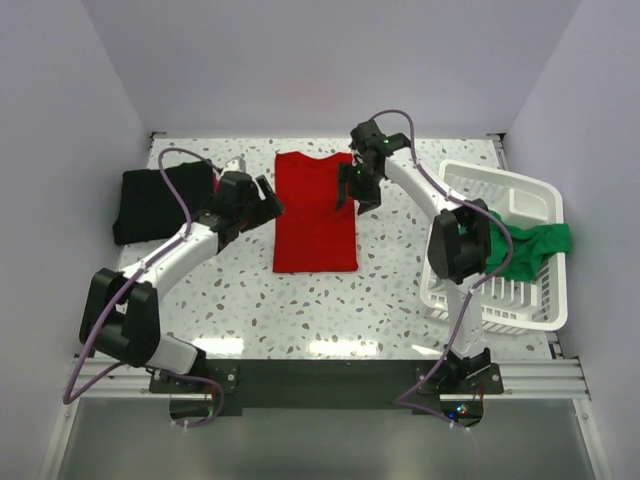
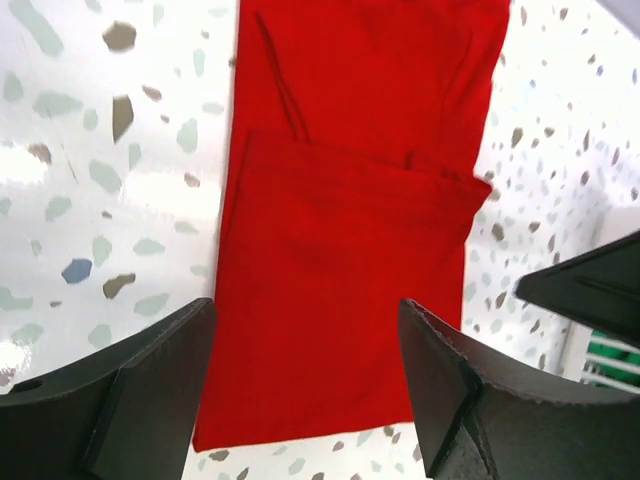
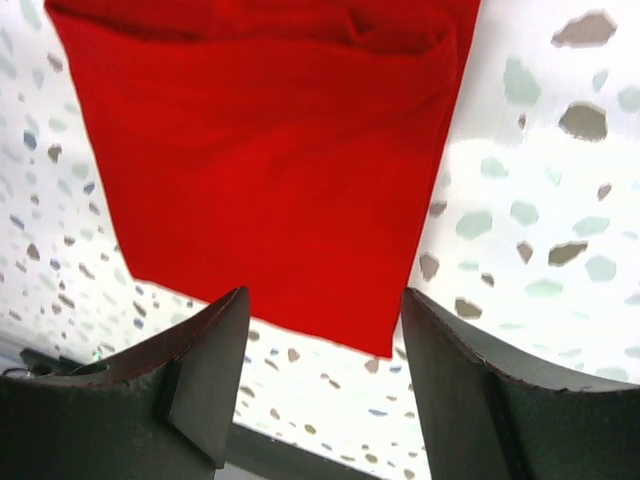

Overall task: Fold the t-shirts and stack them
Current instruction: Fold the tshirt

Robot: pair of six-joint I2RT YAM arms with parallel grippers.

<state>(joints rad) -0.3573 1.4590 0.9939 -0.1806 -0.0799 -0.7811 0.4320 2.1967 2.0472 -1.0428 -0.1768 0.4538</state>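
Note:
The bright red t-shirt (image 1: 315,213) lies flat in the middle of the table, folded lengthwise into a long strip with its sleeves tucked in. My left gripper (image 1: 271,200) is open and empty, just above the strip's left edge. In the left wrist view the red shirt (image 2: 350,240) fills the space between the open fingers. My right gripper (image 1: 353,203) is open and empty over the strip's upper right edge. Its wrist view shows the red shirt (image 3: 270,170) and both corners of its near end. The black t-shirt (image 1: 160,203) lies folded at the far left. The green t-shirt (image 1: 532,248) hangs in the basket.
A white slatted basket (image 1: 500,305) stands at the right edge of the table, with the right arm's elbow in front of it. White walls enclose the speckled table (image 1: 300,310) on three sides.

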